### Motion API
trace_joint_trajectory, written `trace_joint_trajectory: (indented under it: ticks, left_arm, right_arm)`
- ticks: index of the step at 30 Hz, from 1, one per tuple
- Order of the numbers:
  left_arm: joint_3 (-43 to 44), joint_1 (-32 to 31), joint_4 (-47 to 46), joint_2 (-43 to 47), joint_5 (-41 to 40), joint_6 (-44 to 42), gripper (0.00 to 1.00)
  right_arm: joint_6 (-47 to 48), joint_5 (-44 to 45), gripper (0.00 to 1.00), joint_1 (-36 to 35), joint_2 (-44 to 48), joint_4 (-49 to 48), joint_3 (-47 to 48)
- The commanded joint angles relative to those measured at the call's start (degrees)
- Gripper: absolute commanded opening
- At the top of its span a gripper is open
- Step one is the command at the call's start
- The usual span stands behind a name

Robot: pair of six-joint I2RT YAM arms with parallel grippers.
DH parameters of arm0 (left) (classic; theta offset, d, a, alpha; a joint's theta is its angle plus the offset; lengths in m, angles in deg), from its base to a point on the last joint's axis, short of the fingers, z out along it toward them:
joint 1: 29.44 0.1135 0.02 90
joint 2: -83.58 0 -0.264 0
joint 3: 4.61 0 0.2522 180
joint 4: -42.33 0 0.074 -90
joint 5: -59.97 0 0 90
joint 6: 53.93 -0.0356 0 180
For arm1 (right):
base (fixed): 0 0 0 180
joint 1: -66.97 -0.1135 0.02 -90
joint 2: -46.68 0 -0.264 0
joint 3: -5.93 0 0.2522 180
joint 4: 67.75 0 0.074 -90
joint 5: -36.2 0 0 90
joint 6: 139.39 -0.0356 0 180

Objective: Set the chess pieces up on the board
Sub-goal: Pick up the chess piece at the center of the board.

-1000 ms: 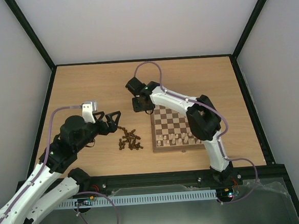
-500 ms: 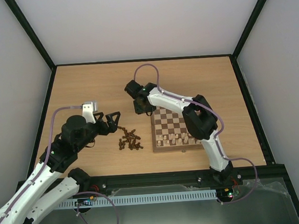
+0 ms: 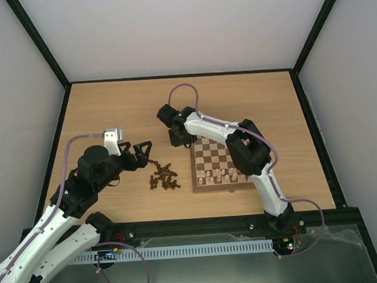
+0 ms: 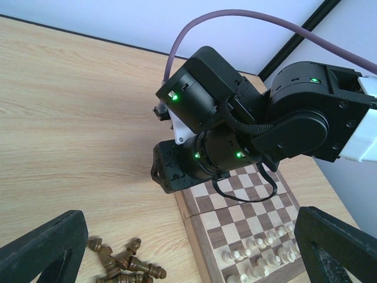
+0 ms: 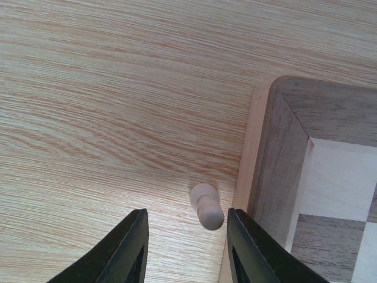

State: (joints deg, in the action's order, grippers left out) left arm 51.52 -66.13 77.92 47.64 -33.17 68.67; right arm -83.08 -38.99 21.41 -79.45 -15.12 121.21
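Observation:
A pale cream pawn [image 5: 207, 206] stands on the table just off the far left corner of the board [image 5: 277, 147]. My right gripper [image 5: 185, 224] hangs straight over it, open, one finger on each side and neither touching the pawn. From the top view that gripper [image 3: 180, 137] sits at the board's [image 3: 194, 173] far left corner. Other pale chess pieces [image 3: 224, 174] stand in the board's two near rows. Dark brown chess pieces [image 3: 164, 177] lie in a heap left of the board. My left gripper [image 3: 145, 151] hovers wide open beside the heap [image 4: 121, 262], holding nothing.
The right arm's black wrist [image 4: 224, 135] fills the middle of the left wrist view, above the board's far edge [image 4: 191, 212]. A black frame rail [image 3: 171, 76] bounds the tabletop at the back and sides.
The right wrist has come down slightly toward the table and its jaws have narrowed a little. The left arm has not moved.

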Motion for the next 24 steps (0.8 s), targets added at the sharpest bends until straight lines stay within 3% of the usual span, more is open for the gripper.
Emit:
trace_joint_trajectory:
  ticks: [1,17,22,24]
  left_arm:
    - [0.3,0.1,-0.1,-0.2,-0.4,-0.5,1.0]
    - [0.3,0.2,-0.5,-0.9,-0.2,-0.4,0.99]
    - [0.3,0.2,-0.7,-1.3,0.0,-0.3,0.99]
    - [0.3,0.2,-0.7,-1.4,0.0,-0.3,0.99]
  right_arm:
    - [0.0,0.7,0.38,-0.1,-1.1,2.8,-0.2]
    - [0.3,-0.3,0.3,0.6,-2.5,1.2,-2.0]
    - [0.4,-0.7,0.13,0.7,-2.3,0.7,-2.4]
    - [0.4,-0.7,0.11,0.8,-1.5,0.2,-3.0]
